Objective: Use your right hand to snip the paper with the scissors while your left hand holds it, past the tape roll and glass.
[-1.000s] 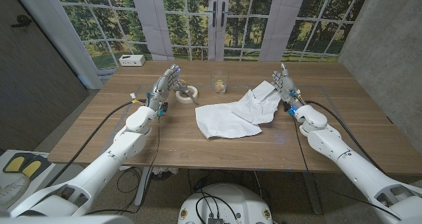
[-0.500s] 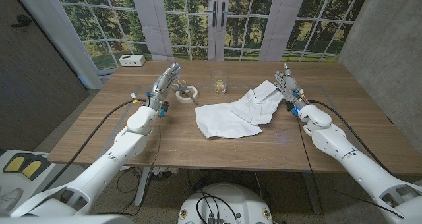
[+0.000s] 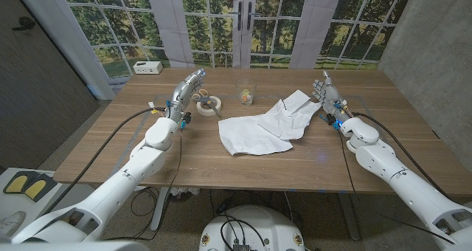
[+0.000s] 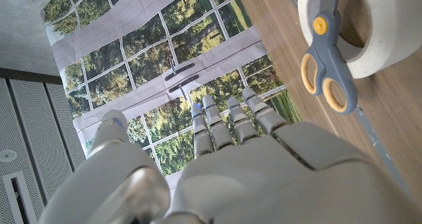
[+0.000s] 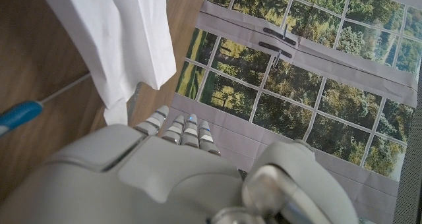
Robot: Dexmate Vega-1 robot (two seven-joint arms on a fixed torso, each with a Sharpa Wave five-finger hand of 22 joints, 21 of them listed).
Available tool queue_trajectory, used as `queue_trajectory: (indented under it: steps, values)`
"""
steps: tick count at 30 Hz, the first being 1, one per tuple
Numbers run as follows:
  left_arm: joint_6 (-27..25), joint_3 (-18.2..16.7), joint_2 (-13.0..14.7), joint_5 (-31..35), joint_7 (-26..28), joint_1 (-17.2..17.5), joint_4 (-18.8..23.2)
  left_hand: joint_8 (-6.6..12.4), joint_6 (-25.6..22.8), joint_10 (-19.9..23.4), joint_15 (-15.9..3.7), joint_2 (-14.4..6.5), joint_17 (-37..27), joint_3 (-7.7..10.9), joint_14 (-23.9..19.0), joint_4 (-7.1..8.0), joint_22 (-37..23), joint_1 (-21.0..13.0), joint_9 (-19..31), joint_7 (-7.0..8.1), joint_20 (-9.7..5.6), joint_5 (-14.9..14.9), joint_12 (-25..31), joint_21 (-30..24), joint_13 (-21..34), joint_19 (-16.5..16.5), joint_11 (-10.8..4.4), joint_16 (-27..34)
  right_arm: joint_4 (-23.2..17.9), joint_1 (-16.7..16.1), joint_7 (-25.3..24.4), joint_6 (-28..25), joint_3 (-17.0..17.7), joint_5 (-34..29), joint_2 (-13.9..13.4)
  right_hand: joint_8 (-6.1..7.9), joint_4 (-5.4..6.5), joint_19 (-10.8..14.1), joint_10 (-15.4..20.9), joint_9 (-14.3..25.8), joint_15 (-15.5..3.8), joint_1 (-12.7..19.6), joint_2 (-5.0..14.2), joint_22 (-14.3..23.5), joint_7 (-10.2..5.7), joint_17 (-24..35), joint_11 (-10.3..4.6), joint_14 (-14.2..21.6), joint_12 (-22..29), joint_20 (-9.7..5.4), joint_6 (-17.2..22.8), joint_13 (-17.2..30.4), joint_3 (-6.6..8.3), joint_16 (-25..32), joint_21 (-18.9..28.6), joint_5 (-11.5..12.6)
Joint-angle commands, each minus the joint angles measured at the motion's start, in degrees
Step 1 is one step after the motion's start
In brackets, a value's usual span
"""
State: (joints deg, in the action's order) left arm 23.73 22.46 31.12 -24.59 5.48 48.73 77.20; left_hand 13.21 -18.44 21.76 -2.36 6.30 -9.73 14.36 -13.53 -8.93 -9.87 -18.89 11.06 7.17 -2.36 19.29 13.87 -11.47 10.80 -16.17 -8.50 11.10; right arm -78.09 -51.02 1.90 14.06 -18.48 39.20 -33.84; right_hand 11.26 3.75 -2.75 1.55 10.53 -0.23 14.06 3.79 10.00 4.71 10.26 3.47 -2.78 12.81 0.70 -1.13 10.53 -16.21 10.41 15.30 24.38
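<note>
A crumpled white paper [image 3: 267, 125] lies on the middle of the wooden table [image 3: 221, 162]; its edge also shows as paper [image 5: 119, 39]. The grey scissors with yellow-lined handles [image 3: 204, 98] rest across the white tape roll [image 3: 209, 104], seen close as scissors [image 4: 325, 59] on the tape roll [image 4: 359, 26]. A small glass [image 3: 245, 94] stands behind the paper. My left hand [image 3: 187, 89] is raised, fingers straight and apart, holding nothing, just left of the roll. My right hand [image 3: 327, 93] stands upright and open at the paper's right edge.
A white box [image 3: 148, 67] sits at the table's far left corner. Faint tape marks [image 5: 20, 114] run along the wood by my right hand. A window wall stands behind the table.
My left hand has lifted and stretched a little farther toward the back of the table. My right hand has shifted slightly right and back. Paper, scissors, roll and glass have not moved.
</note>
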Motion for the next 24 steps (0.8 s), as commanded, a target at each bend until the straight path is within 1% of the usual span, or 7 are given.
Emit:
queue_trajectory:
  steps: [1,7,12,15,17,20,24]
  values:
    - [0.8,0.0,3.2,3.3,-1.0,-0.6,-0.4,0.26,-0.4,0.6,-7.07,-0.1,-0.3,0.16,-0.8,-0.1,-0.1,-0.7,0.2,-0.51,-3.93,0.5,0.1,-0.3,0.2,-0.6,-0.05,0.2,-2.4,-1.9,-3.0,1.0,0.0,-1.2,0.8,0.2,-0.47,-0.2,0.3,0.1,-0.38,0.9,0.04,0.3,0.11,0.1,-0.04,-0.2,0.2,-0.3,0.3,0.2,0.0,0.3,-0.1,0.3]
    - [0.9,0.2,4.4,6.1,0.1,-0.8,-0.2,0.14,-0.3,0.9,-7.08,-0.1,-0.3,0.21,-0.8,-0.07,-0.2,-0.9,0.2,-0.31,-3.97,0.6,0.1,-0.3,0.2,-0.7,0.05,0.2,-2.4,-1.1,-3.2,1.2,-0.5,-2.1,1.0,0.2,-0.61,-0.1,0.4,0.1,-0.44,1.2,0.1,0.3,0.05,0.1,0.11,-0.1,0.1,-0.3,0.3,0.2,0.08,0.3,-0.3,0.3]
    - [-0.5,0.7,6.3,10.7,2.3,-0.9,1.7,-0.05,0.1,1.1,-7.14,-0.2,-0.3,0.31,-0.9,-0.09,-0.2,-1.2,0.2,-0.12,-4.07,0.8,0.1,-0.2,0.2,-0.7,-0.07,0.2,-2.5,-0.9,-2.9,1.4,-0.6,-2.3,0.9,0.22,-0.74,-0.1,0.3,0.1,-0.41,1.4,0.09,0.3,-0.06,0.1,-0.11,-0.1,0.1,-0.43,0.3,0.2,0.12,0.3,-0.4,0.4]
    - [0.0,0.7,6.5,14.2,5.1,-0.9,2.1,-2.03,5.2,4.2,-7.85,-0.1,-0.3,0.7,-1.8,-0.15,-0.2,-2.5,0.3,0.48,-4.07,1.6,0.7,0.0,0.3,-1.0,-1.03,0.1,-2.8,-1.0,-3.3,1.2,-0.6,-2.4,0.8,0.22,-0.82,0.0,0.5,0.1,-0.46,1.5,0.06,0.3,-0.05,0.1,-0.09,-0.1,0.1,-0.54,0.3,0.2,0.13,0.3,-0.4,0.4]
    - [-0.5,0.8,7.0,15.3,5.6,-1.0,2.5,-1.4,4.4,5.1,-8.24,0.0,-0.3,0.71,-2.2,-0.05,-0.2,-2.8,0.6,-0.05,-4.19,2.0,0.8,0.0,0.3,-1.2,-1.46,0.1,-2.9,-1.1,-3.3,1.3,-0.6,-2.5,0.8,0.21,-0.87,0.0,0.5,0.1,-0.51,1.6,0.05,0.3,-0.07,0.1,-0.11,-0.2,0.1,-0.55,0.3,0.2,0.14,0.3,-0.5,0.4]
    - [-1.2,1.0,7.7,16.5,5.6,-1.2,2.8,-0.26,2.0,5.1,-8.26,0.1,-0.3,0.75,-2.2,0.04,-0.2,-3.0,0.9,0.43,-4.27,2.3,0.5,0.1,0.4,-1.2,-1.49,-0.1,-3.1,-1.2,-3.8,1.1,-0.5,-2.5,0.8,0.22,-0.91,0.0,0.5,0.1,-0.48,1.6,0.04,0.3,-0.05,0.1,-0.08,-0.2,0.1,-0.56,0.3,0.2,0.15,0.3,-0.5,0.4]
    - [-2.1,1.2,8.6,18.1,6.0,-1.3,3.6,-0.06,1.6,4.6,-8.4,0.2,-0.3,0.77,-2.1,0.05,-0.2,-3.2,1.0,0.46,-4.34,2.5,0.2,0.1,0.4,-1.2,-1.43,-0.2,-3.6,-1.3,-4.1,0.8,-0.5,-2.8,0.5,0.24,-1.0,0.1,0.5,0.1,-0.56,1.8,0.03,0.3,-0.05,0.1,-0.12,-0.2,0.1,-0.61,0.4,0.2,0.17,0.3,-0.6,0.5]
